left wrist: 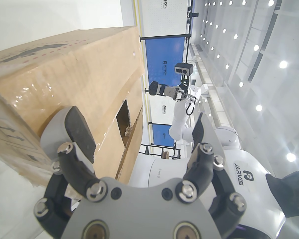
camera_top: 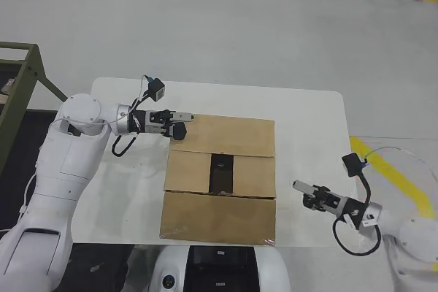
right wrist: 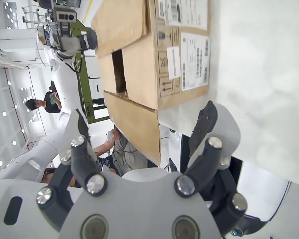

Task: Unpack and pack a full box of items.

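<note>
A brown cardboard box point(camera_top: 219, 177) stands in the middle of the white table point(camera_top: 310, 120). Its top flaps lie nearly flat, with a dark rectangular gap point(camera_top: 220, 173) between the middle ones. My left gripper point(camera_top: 179, 125) is open at the box's far left corner. In the left wrist view one pad point(left wrist: 78, 130) is at the box's point(left wrist: 64, 60) top near the corner and the other is in the air well above it. My right gripper point(camera_top: 306, 192) hangs open over the table to the right of the box, not touching it. The right wrist view looks past the right gripper point(right wrist: 143, 125) at the labelled box side point(right wrist: 182, 50).
A green metal frame point(camera_top: 18, 80) stands off the table's left side. A yellow floor line point(camera_top: 394, 175) runs to the right of the table. Bare table shows to the left and right of the box.
</note>
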Tool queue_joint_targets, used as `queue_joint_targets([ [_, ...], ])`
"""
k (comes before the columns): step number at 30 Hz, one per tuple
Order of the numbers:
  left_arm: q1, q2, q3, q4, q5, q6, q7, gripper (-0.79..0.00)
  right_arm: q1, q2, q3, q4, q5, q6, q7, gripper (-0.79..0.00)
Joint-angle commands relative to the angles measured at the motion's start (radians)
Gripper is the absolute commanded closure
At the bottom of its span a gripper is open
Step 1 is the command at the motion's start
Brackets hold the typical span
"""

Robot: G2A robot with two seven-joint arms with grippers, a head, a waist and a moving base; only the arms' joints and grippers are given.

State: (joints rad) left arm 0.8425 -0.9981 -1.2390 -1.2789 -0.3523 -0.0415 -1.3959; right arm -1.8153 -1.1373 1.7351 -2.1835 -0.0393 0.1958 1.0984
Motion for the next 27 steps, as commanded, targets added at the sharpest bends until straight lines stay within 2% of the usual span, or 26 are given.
queue_joint_targets([
  [1,0.0,0.0,0.0,0.0,0.0,0.0,0.0,-0.785,-0.023,0.002,-0.022,-0.001,-0.011,-0.013,0.013,-0.785],
  [8,0.0,0.0,0.0,0.0,0.0,0.0,0.0,-0.785,-0.084,0.007,-0.135,-0.016,-0.042,-0.08,0.044,-0.785],
  [16,0.0,0.0,0.0,0.0,0.0,0.0,0.0,-0.785,-0.076,0.01,-0.219,0.029,-0.003,-0.114,0.022,-0.785],
  [27,0.0,0.0,0.0,0.0,0.0,0.0,0.0,-0.785,-0.049,0.022,-0.194,0.033,0.188,-0.158,0.068,-0.785],
])
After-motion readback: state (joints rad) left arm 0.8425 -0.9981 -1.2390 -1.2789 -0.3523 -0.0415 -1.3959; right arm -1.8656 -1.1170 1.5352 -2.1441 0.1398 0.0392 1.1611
